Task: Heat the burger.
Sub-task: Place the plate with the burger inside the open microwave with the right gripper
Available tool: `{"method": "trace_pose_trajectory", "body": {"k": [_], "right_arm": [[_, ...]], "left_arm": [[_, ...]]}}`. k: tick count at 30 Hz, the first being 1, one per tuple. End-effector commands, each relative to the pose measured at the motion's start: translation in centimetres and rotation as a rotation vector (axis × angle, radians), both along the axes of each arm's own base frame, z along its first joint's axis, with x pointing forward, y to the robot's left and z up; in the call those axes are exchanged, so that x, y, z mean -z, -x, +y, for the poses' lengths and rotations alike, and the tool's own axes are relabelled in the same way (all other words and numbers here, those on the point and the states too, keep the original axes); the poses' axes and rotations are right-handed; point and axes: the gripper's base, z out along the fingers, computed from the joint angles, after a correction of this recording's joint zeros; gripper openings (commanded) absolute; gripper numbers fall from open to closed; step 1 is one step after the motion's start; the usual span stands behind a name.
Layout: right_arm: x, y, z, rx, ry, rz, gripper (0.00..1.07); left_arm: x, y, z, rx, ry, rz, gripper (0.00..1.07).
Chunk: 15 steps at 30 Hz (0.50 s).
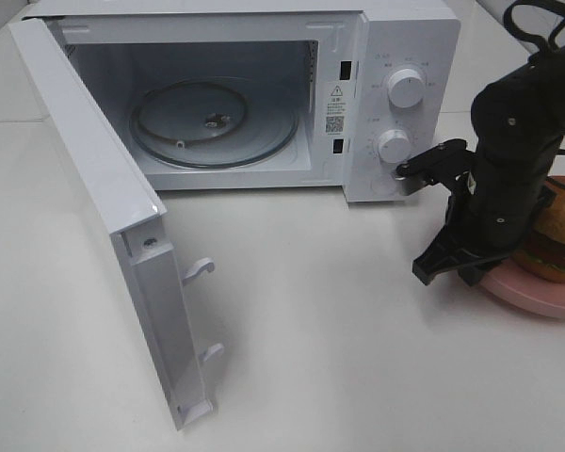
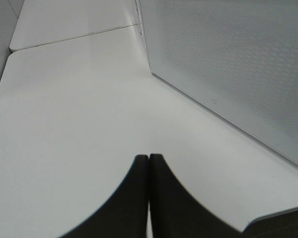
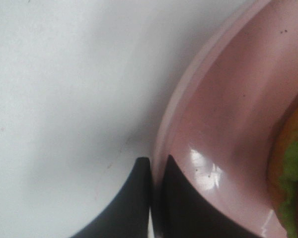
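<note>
Nearest the lens in the right wrist view, the right gripper [image 3: 156,161] is closed, its two dark fingers [image 3: 131,198] pinched on the rim of the pink plate [image 3: 223,124]. One finger lies outside the rim, over the table; the other lies inside, on the plate's glossy inner face.

Burger [image 1: 560,247]: sits on the pink plate at the right edge of the high view, well to the right of the microwave [image 1: 405,38] and outside it. The right arm [image 1: 508,160] stands in front of it and hides part of it. Golden-brown bun and green lettuce show at the edge of the right wrist view.

Left gripper [image 2: 149,156]: closed, fingertips touching along their inner edges, with nothing between them. It hangs above bare white table [image 2: 79,124], near a white perforated panel [image 2: 228,64]. This gripper does not appear in the high view.

Microwave: the door [image 1: 94,188] is swung fully open to the left of the high view. The glass turntable [image 1: 212,122] inside carries nothing. Two white knobs [image 1: 406,89] sit one above the other on the control panel, at the right of the cavity.

Plate position: it rests on the table in front of and to the right of the control panel, apart from the microwave body.
</note>
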Motion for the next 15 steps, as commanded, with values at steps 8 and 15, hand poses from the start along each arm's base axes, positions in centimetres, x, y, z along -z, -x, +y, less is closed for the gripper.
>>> {"method": "trace_pose_trajectory", "body": {"k": [8,15], "right_arm": [[-1.4,4.3,1.0,-0.168,0.051,-0.024,0.0],[-2.7,7.7,2.7,-0.302,0.119,-0.06,0.0]], "left_arm": [[0.0,0.2,0.0,0.0,0.006,-0.03,0.0],[0.0,0.2,0.0,0.0,0.006,-0.03,0.0]]}}
